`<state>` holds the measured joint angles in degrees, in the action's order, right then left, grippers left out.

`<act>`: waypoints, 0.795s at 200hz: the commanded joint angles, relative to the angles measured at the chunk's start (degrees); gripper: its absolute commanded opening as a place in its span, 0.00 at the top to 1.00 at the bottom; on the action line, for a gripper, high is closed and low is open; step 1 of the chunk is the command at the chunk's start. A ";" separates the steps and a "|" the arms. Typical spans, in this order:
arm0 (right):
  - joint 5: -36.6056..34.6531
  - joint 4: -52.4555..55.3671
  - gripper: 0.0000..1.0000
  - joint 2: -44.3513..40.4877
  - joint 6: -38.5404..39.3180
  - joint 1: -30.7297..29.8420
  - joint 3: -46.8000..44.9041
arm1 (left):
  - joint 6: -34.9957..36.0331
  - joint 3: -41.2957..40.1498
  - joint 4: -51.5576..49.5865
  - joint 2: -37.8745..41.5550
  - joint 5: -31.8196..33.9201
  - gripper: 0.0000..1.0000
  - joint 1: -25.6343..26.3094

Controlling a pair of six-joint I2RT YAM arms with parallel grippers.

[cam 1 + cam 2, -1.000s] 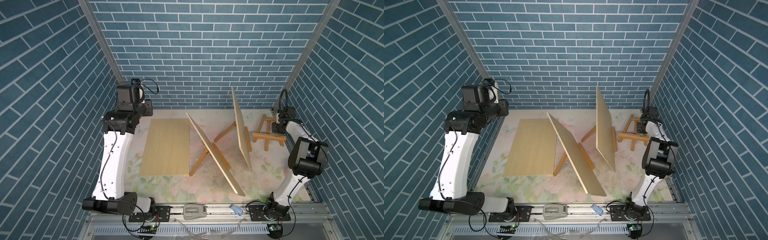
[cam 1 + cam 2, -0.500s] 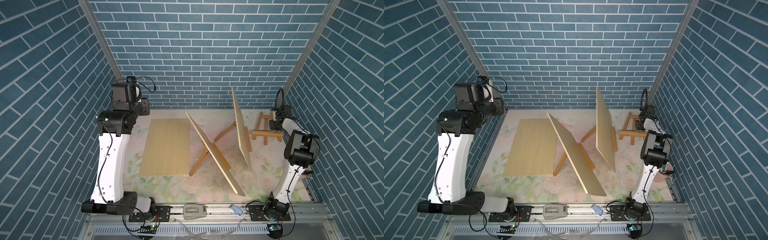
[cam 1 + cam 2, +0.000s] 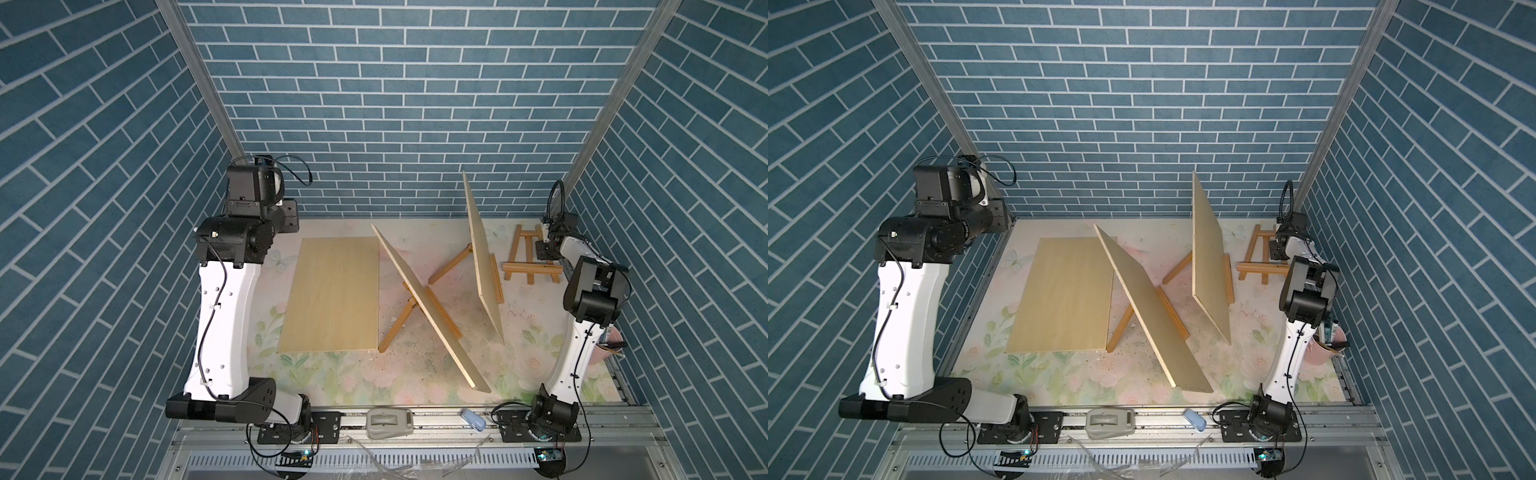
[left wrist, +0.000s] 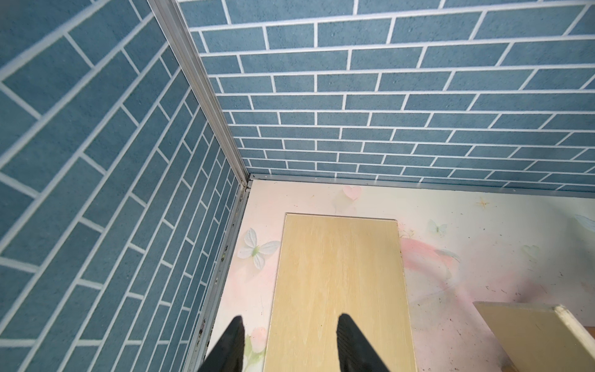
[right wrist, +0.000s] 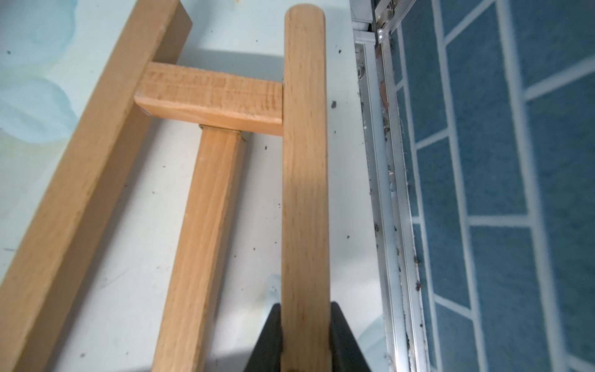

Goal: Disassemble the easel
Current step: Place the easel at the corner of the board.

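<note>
A small wooden easel (image 3: 532, 270) (image 3: 1262, 268) lies flat at the back right of the table. My right gripper (image 3: 543, 249) (image 5: 305, 309) is shut on one of its legs (image 5: 304, 161); its crossbar (image 5: 209, 96) and hinged rear leg (image 5: 206, 241) lie beside that leg. Two more easels (image 3: 399, 328) (image 3: 451, 270) stand mid-table, each propping a plywood board (image 3: 428, 307) (image 3: 482, 257). A third board (image 3: 332, 295) (image 4: 338, 290) lies flat on the left. My left gripper (image 3: 286, 216) (image 4: 291, 317) hangs open and empty above the board's far end.
The brick back wall and side walls stand close to both arms, and a metal rail (image 5: 386, 193) runs right beside the held easel. A pink cup of pens (image 3: 602, 353) sits by the right arm. A grey device (image 3: 388, 422) and a blue item (image 3: 473, 417) lie on the front rail.
The right arm has folded back toward the back right corner, shifting the held easel slightly. The left arm drifted a little left and back. Both grippers kept their state.
</note>
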<state>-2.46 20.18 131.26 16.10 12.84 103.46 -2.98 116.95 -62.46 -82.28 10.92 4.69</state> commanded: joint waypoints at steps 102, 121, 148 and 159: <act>1.55 3.60 0.79 -2.23 -6.08 0.07 6.23 | -0.48 -0.65 -0.73 0.64 -1.06 0.52 0.06; 1.93 4.64 0.72 -3.66 -7.02 0.08 6.45 | -0.44 -1.68 -0.27 1.17 -1.49 0.51 0.06; 0.70 4.67 0.72 -4.87 -7.61 0.08 5.28 | -0.30 -3.72 0.82 2.34 -2.02 0.50 0.06; 0.29 5.00 0.72 -4.79 -7.70 0.08 5.11 | -0.26 -4.26 0.97 2.71 -2.18 0.50 0.06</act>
<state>-1.69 23.59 129.58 10.37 12.82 108.20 -3.20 114.08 -62.43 -81.23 9.67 4.69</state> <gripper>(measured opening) 0.282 0.498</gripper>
